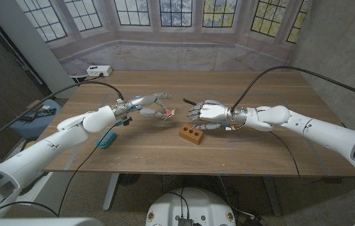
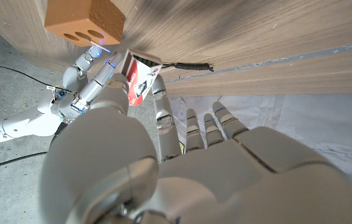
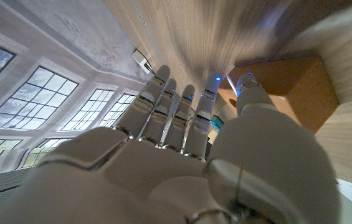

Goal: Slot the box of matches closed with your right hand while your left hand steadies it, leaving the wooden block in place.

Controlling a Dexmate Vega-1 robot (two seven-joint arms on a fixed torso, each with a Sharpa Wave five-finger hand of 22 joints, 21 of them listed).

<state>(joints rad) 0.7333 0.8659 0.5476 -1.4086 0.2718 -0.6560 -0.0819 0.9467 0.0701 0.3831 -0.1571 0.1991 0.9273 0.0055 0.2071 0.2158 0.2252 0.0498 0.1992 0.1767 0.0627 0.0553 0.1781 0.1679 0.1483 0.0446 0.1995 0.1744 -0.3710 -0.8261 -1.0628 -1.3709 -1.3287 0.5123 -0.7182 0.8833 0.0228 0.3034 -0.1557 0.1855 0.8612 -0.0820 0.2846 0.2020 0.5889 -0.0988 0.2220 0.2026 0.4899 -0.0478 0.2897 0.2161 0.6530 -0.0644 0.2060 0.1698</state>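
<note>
The left hand (image 1: 153,105) has the box of matches (image 1: 169,112) pinched at its fingertips, held up off the table (image 1: 252,157) a little left of the middle, with the other fingers spread out. In the left wrist view the box (image 2: 139,78) is a small red and white cardboard thing, and it looks like the tray is poking out of the sleeve a bit, though I can't say how far. The right hand (image 1: 207,112) hangs just beside it, near but not touching, fingers loosely apart and holding a matchstick between thumb and index finger. The wooden block (image 1: 191,134) with the holes in it sits on the table just below and between the two hands, and it's meant to stay there. My guess is the box is super light and flimsy: thin card, easy to crush, and it'll twist out of a fingertip pinch if you shove it sideways. So I'd hold the sleeve by its flat faces and push the tray's end straight in with one fingertip, nice and gentle. There's also a blue thing (image 1: 106,139) on the table by the left forearm, can't tell what.
</note>
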